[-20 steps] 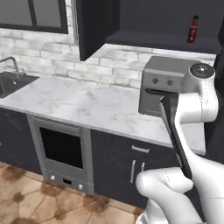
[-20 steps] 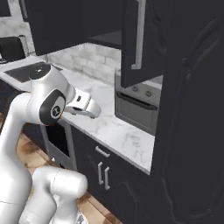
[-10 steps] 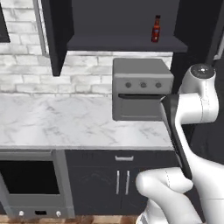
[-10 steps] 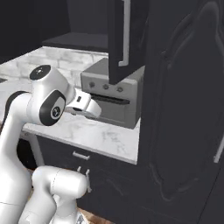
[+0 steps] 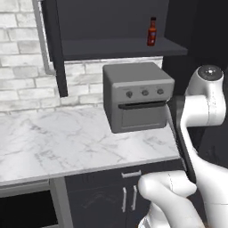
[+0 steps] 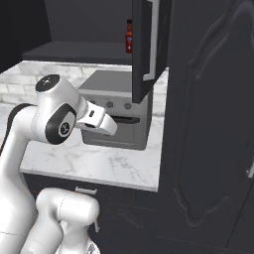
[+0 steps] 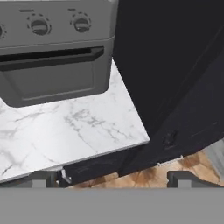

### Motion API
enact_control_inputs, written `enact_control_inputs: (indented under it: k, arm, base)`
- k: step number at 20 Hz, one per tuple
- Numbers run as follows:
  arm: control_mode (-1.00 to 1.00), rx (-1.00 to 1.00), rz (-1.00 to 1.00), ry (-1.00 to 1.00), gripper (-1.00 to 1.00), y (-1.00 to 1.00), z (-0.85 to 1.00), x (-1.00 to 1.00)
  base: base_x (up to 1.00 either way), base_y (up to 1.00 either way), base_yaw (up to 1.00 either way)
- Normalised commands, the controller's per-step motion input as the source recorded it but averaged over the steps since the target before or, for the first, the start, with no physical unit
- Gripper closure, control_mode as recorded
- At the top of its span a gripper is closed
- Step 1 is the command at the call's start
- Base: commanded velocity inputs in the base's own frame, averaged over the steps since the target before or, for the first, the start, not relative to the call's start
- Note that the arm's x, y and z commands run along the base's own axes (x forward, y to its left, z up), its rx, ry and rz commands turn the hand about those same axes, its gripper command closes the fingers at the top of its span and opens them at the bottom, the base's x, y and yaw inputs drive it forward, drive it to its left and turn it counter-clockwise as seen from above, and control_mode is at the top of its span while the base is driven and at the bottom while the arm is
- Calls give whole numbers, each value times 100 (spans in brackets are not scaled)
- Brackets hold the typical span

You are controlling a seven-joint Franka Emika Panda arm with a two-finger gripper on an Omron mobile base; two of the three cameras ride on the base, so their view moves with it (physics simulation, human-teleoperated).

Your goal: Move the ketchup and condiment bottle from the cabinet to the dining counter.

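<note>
We see the condiment bottle (image 5: 152,31) on the open cabinet (image 5: 120,46) shelf, well above our gripper (image 7: 111,178); its fingers spread wide, holding nothing

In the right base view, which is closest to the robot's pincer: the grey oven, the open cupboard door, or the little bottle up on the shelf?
1. The grey toaster oven, right behind the pincer, on the counter.
2. The open cabinet door, above and to the right.
3. The condiment bottle, highest, back on the cabinet shelf.
</note>
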Motion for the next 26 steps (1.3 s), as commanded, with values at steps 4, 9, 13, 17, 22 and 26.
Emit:
enact_control_inputs:
  k: [4,9,13,17,22,26]
  arm:
    - [100,0,0,0,-100,0,0,0]
    - [100,0,0,0,-100,0,0,0]
    - [100,0,0,0,-100,0,0,0]
    - [100,0,0,0,-100,0,0,0]
    - [100,0,0,0,-100,0,0,0]
    - [100,0,0,0,-100,0,0,0]
  base:
    - [42,33,5]
    - [41,13,8]
    - [58,0,14]
    - [69,3,10]
    - [63,3,2]
    - [52,0,1]
